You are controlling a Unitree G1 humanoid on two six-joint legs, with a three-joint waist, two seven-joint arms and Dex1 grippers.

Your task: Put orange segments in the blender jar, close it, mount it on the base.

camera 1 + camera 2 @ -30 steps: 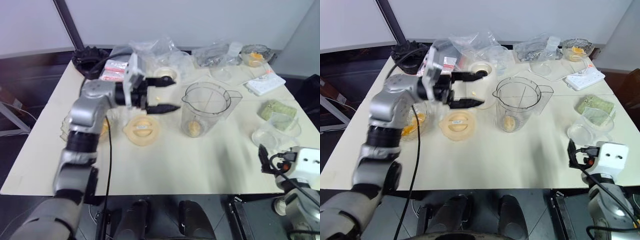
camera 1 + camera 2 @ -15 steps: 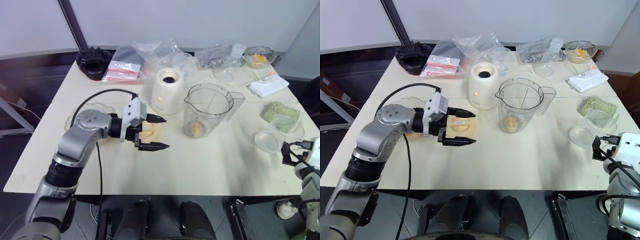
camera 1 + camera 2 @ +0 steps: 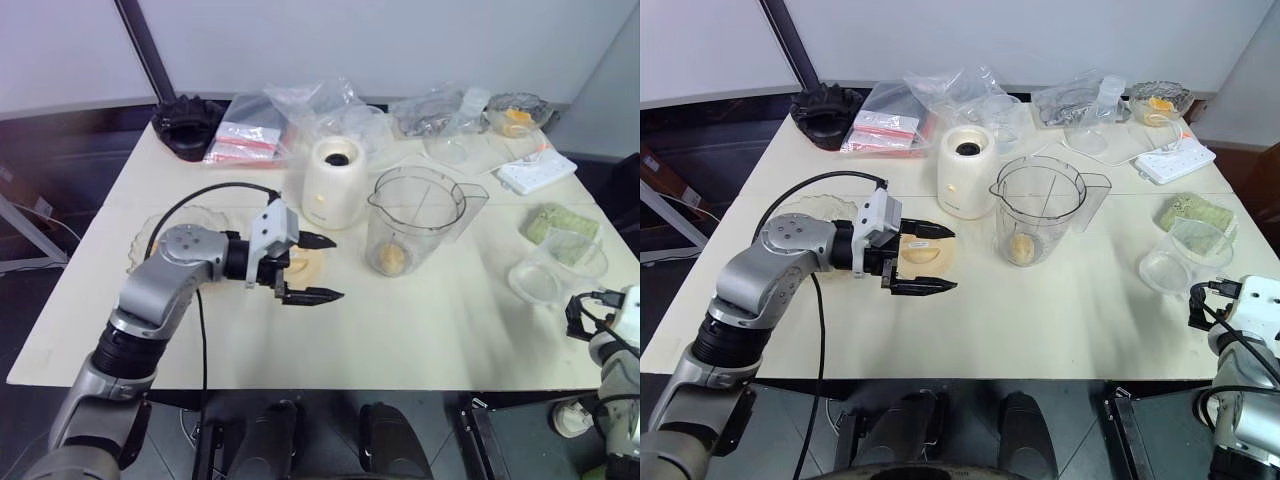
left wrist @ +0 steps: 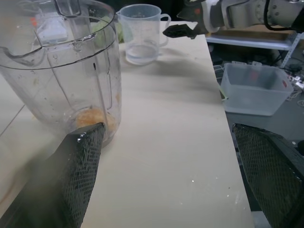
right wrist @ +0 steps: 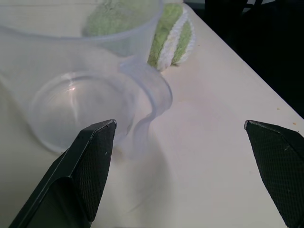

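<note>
Some orange segments (image 3: pixel 1021 247) already lie at the bottom of the jar (image 3: pixel 1036 210), which stands open on the desk (image 3: pixel 1040 320) just beside the base (image 3: pixel 965 171). Closing and mounting seem not yet done; the lid (image 3: pixel 923 252) lies flat near the left end effector (image 3: pixel 925 260), whose fingers are wide apart and empty. The right end effector (image 5: pixel 180 175), also spread and empty, points at a small cup (image 5: pixel 80 90).

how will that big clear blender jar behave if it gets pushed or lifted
The blender jar is probably light: thin clear plastic, with a few orange segments at the bottom. Tall and tapering to a narrow foot, it may tip if pushed high. Smooth walls look slippery.
</note>
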